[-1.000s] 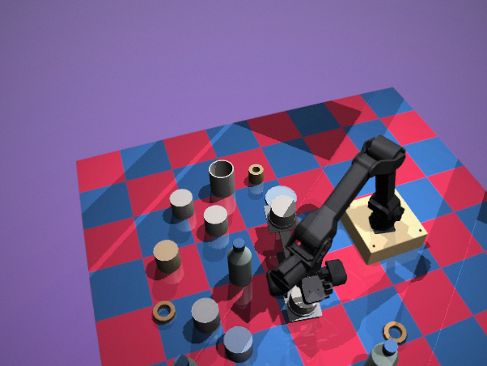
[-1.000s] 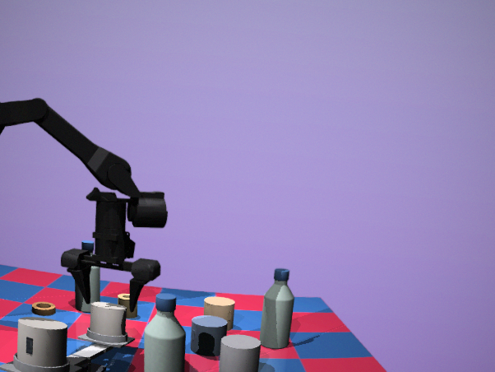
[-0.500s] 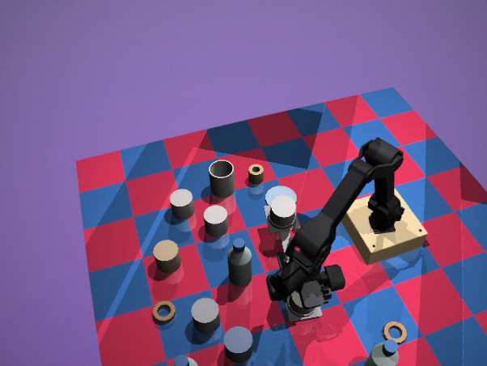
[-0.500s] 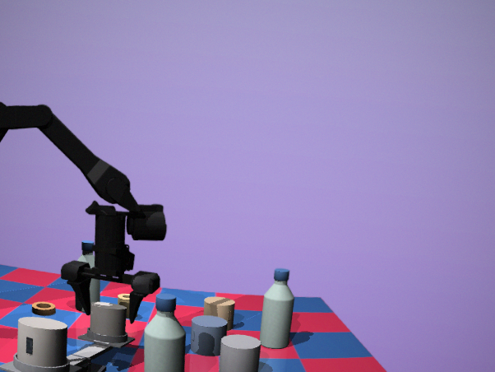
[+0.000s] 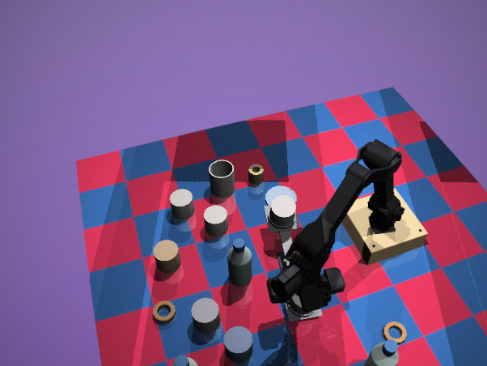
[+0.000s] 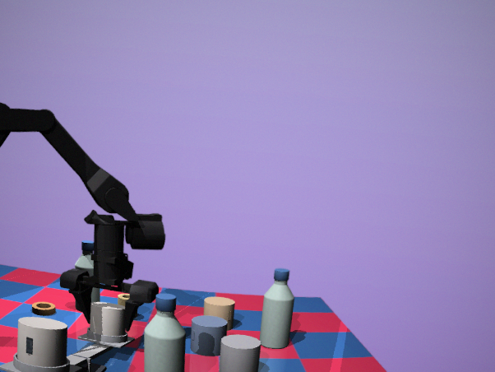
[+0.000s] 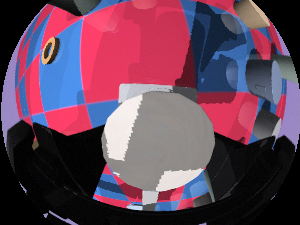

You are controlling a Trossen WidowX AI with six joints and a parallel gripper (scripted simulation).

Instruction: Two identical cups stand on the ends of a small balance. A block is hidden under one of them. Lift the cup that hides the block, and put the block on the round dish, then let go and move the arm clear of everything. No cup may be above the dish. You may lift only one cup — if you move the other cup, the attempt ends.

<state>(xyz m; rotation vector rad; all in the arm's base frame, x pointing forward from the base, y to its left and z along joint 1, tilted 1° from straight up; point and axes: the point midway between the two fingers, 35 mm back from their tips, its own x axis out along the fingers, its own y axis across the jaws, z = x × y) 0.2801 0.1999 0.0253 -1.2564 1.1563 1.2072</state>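
Note:
My gripper (image 6: 108,324) (image 7: 159,129) points down with its fingers apart on either side of one cup (image 6: 108,318) (image 7: 165,134). The fingers are close to its sides; contact is not clear. This cup stands upright on one end of the balance (image 5: 286,240) (image 6: 92,353) (image 7: 137,91); in the top view the gripper mostly covers it. The other cup (image 5: 283,207) (image 6: 49,339) stands on the other end, with a dark rectangular opening in its side in the exterior view. The pale round dish (image 5: 276,192) lies just behind this other cup. The block is not visible.
A bottle (image 5: 239,267) (image 6: 164,343) stands beside the balance. Cylinders stand around, including a grey one (image 5: 205,315) (image 6: 240,354) and a blue-grey one (image 5: 238,344) (image 6: 209,335). A hollow dark cup (image 5: 222,184) and a brass cylinder (image 5: 256,176) stand near the dish. An orange ring (image 5: 385,333) (image 6: 43,313) (image 7: 46,51) lies flat.

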